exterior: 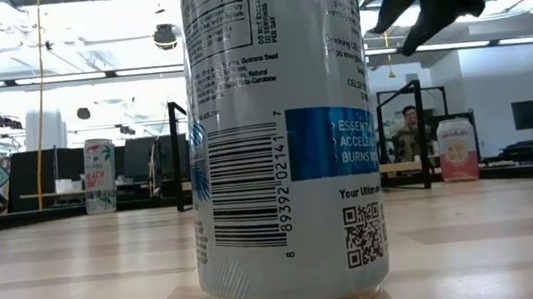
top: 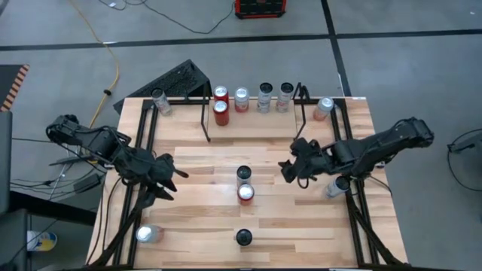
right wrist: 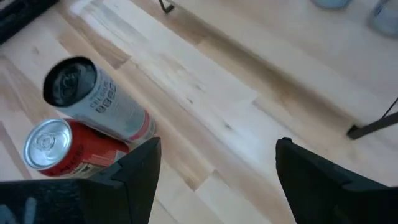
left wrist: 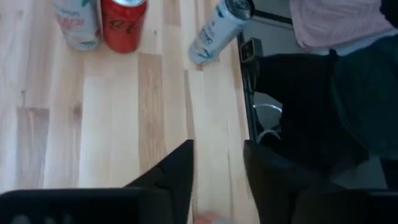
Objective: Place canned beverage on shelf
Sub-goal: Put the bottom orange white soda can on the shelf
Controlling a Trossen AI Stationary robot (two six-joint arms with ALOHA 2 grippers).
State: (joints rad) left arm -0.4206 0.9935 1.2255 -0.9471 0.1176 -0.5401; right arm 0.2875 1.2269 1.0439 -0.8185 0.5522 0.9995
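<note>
Right end effector [top: 290, 170] open and empty near two centre cans [top: 245, 184], shelf [top: 252, 105] holding five cans.

wooden table [top: 196, 162] | black wire shelf [top: 205, 120] at far edge, holding cans [top: 242, 98] | two cans [top: 245, 184] mid-table, touching | single cans at corners and near edge [top: 243, 238]

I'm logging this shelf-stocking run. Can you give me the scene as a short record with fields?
shelf: black wire rack at the table's far edge
cans on shelf: five, two red and three pale
cans mid-table: a dark-topped can beside a red can
left gripper: open, empty, left of the mid-table cans
right gripper: open, empty, right of them
next step: neither gripper holds a can yet
</note>
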